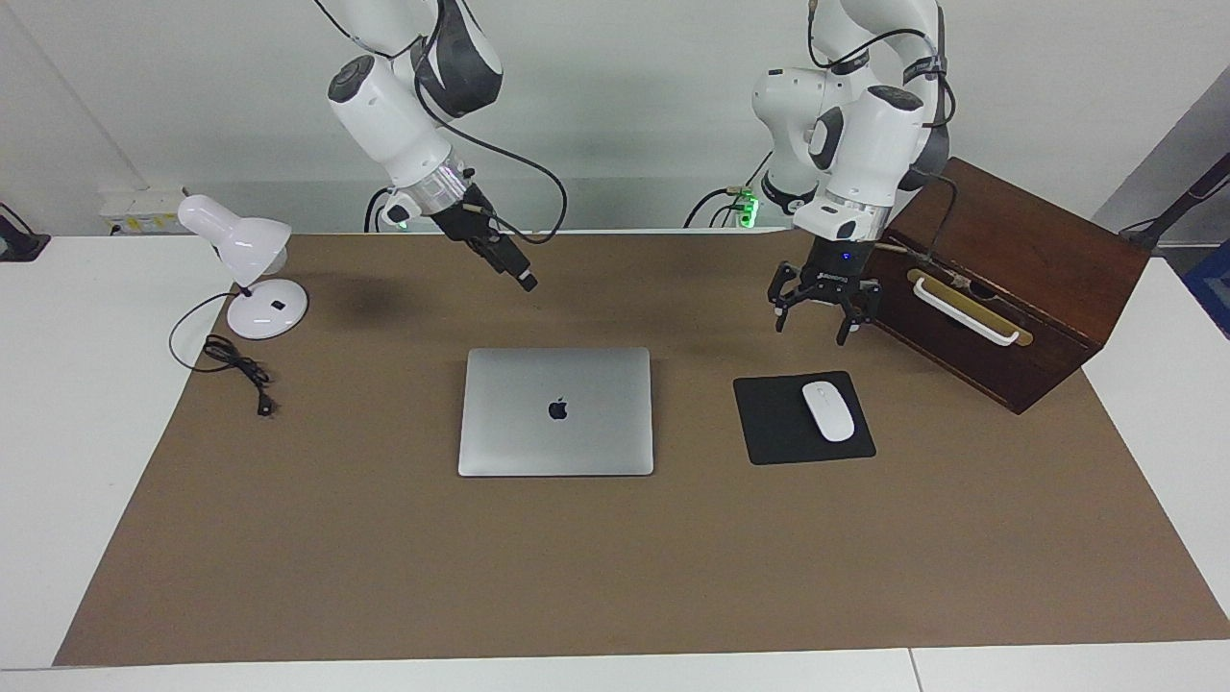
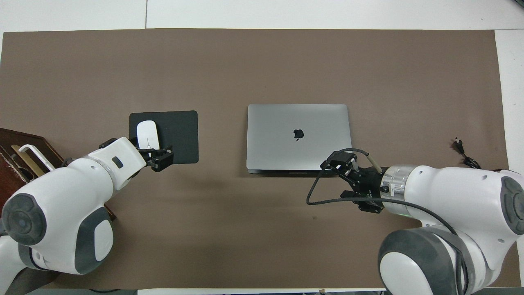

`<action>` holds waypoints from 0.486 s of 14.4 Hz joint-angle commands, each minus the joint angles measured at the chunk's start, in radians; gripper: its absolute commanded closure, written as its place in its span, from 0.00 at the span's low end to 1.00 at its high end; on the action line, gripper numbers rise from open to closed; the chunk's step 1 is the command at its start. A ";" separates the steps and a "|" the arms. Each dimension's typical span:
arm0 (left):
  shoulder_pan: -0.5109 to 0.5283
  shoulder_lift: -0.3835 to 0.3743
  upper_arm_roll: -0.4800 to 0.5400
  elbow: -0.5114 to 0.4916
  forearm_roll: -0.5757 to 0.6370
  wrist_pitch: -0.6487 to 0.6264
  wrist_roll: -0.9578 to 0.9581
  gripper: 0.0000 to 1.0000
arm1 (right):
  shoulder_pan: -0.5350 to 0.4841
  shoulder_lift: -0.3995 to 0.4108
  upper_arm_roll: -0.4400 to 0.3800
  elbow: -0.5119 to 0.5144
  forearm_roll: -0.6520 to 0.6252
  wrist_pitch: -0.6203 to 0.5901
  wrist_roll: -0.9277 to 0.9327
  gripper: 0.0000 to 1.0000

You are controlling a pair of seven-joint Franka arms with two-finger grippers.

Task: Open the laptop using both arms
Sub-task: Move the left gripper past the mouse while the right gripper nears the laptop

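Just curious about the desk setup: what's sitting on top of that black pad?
A white mouse lies on the pad, toward one side. The rest of the pad is bare. What lies under the pad is covered.
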 commanded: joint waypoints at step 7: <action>-0.221 0.136 0.013 -0.156 -0.020 0.460 -0.122 0.00 | 0.031 -0.026 0.005 -0.122 0.030 0.161 0.000 0.00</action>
